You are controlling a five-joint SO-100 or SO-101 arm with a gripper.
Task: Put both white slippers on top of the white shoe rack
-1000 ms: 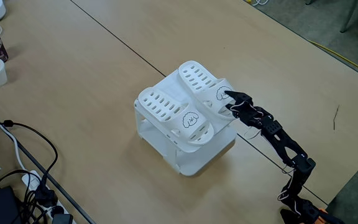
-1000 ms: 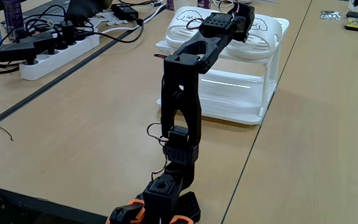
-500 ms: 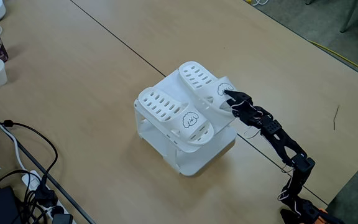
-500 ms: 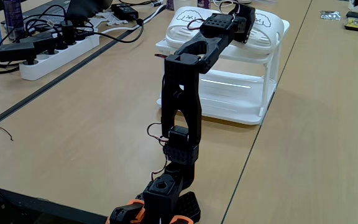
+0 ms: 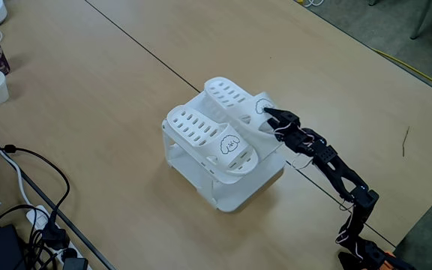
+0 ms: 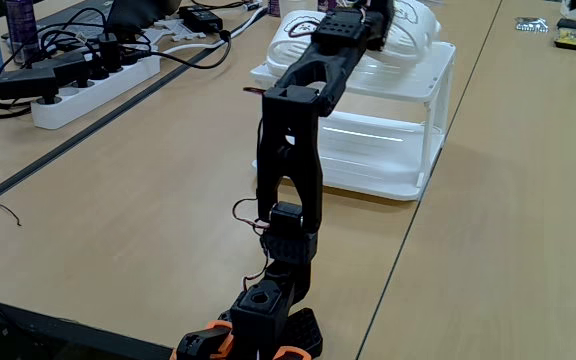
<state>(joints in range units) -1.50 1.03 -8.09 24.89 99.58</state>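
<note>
Only one of the white slippers is sitting on the flat top of the white shoe rack point(image 5: 223, 187): the near slipper point(image 5: 210, 137) is lying settled, while the far slipper point(image 5: 235, 103) is held up off the rack top by the pincer point(image 5: 267, 115) at its strap end. The pincer is clenched on it. The rack is standing on the wooden counter point(image 5: 88, 97). The placing looks nearly done; what seems left is letting go and drawing the arm point(image 6: 290, 150) clear.
</note>
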